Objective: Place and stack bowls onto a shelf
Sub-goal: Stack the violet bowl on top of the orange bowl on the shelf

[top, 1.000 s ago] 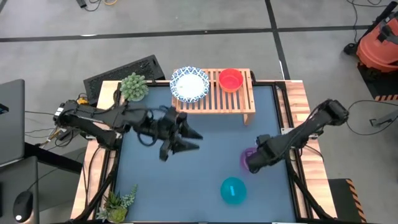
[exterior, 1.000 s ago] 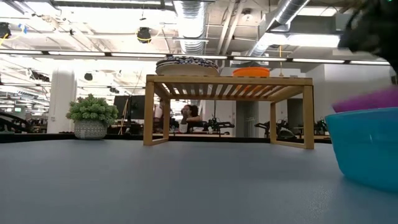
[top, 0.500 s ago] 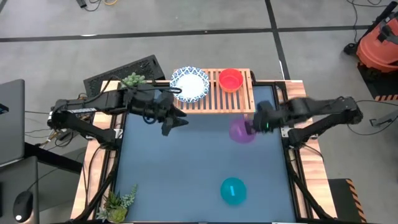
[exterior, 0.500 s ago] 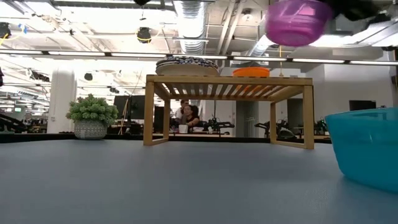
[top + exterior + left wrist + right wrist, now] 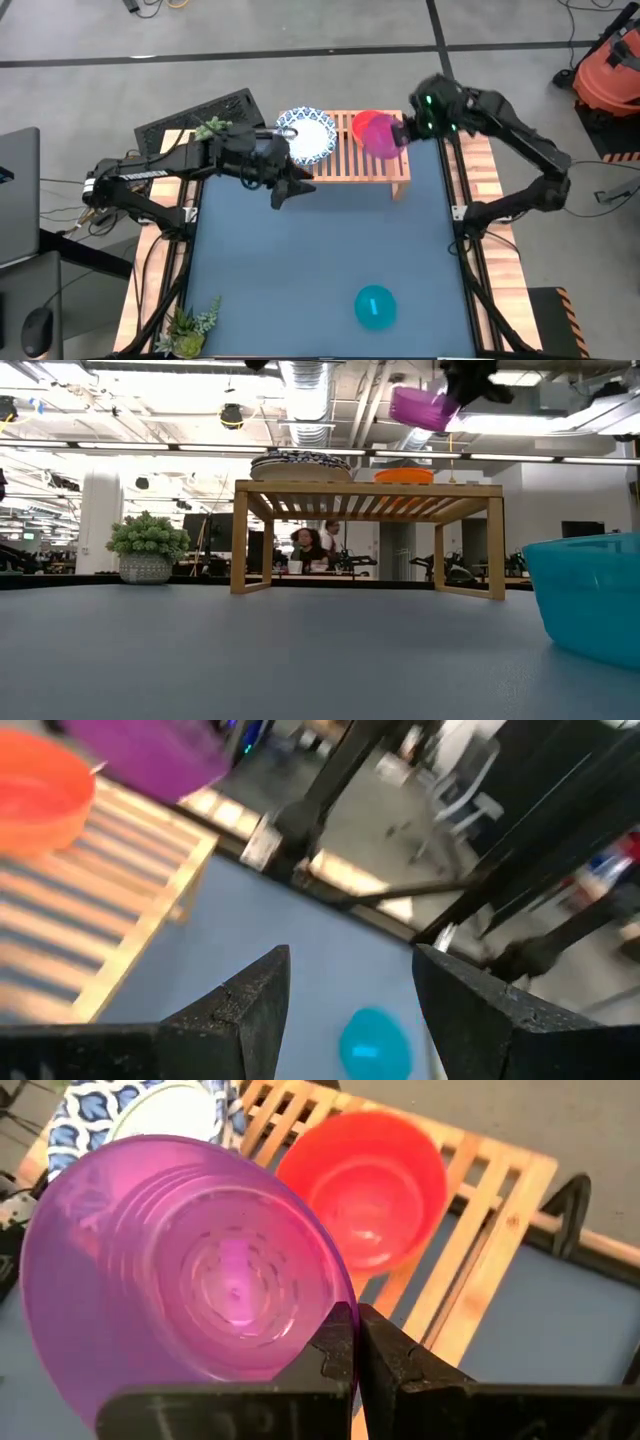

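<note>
My right gripper (image 5: 405,128) is shut on the purple bowl (image 5: 380,135) and holds it in the air over the wooden shelf (image 5: 345,160), right beside the red bowl (image 5: 365,1185) that sits on the slats. The blue-rimmed white bowls (image 5: 305,137) rest on the shelf's left end. The teal bowl (image 5: 375,306) stands on the blue tabletop near the near edge. My left gripper (image 5: 298,188) hovers open just in front of the shelf's left part. No yellow bowl is in view. My right gripper pinches the purple bowl's rim (image 5: 343,1302), one finger (image 5: 335,1345) inside the wall and the other outside. It comes from the table's right side. The bowl (image 5: 420,405) is lifted clear above the shelf and hangs tilted.
A potted plant (image 5: 215,130) stands at the far left corner and a small succulent (image 5: 190,325) at the near left corner. Wooden rails edge the table on both sides. People sit in the room behind the shelf (image 5: 370,490).
My right gripper has lifted the purple bowl off the table's right side and carried it up and toward the far edge, over the shelf beside the red bowl. My left gripper has drawn back from mid-table toward the far edge, close to the shelf's front.
</note>
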Tool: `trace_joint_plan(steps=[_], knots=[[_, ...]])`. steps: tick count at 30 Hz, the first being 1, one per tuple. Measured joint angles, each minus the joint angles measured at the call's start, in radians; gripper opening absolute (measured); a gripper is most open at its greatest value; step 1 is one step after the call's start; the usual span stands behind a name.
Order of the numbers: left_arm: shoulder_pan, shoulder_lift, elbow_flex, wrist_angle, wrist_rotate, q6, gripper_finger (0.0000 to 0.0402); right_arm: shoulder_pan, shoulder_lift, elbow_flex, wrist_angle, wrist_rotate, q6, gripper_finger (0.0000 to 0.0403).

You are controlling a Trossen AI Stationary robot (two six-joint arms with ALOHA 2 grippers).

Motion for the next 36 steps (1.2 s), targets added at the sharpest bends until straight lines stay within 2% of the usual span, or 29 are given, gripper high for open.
trace_joint_plan(steps=[6, 10, 14, 21, 28, 36], knots=[[0.115, -0.025, 0.0, 0.17, 0.181, -0.042, 0.0197, -0.137, 0.137, 0.084, 0.019, -0.073, -0.144, 0.0022], [0.209, -0.036, 0.0, 0.31, 0.314, -0.038, 0.0197, -0.195, 0.225, 0.108, 0.057, -0.084, -0.191, 0.0022], [0.295, -0.034, 0.0, 0.423, 0.423, -0.076, 0.0197, -0.247, 0.301, 0.131, 0.059, -0.141, -0.211, 0.0022], [0.39, -0.033, 0.001, 0.424, 0.484, -0.118, 0.0197, -0.295, 0.35, 0.135, 0.048, -0.233, -0.226, 0.0022], [0.426, -0.034, 0.001, 0.424, 0.432, -0.077, 0.0197, -0.34, 0.347, 0.135, -0.011, -0.236, -0.276, 0.0026], [0.437, -0.034, 0.001, 0.407, 0.43, -0.038, 0.0197, -0.364, 0.35, 0.135, -0.013, -0.236, -0.325, 0.0051]])
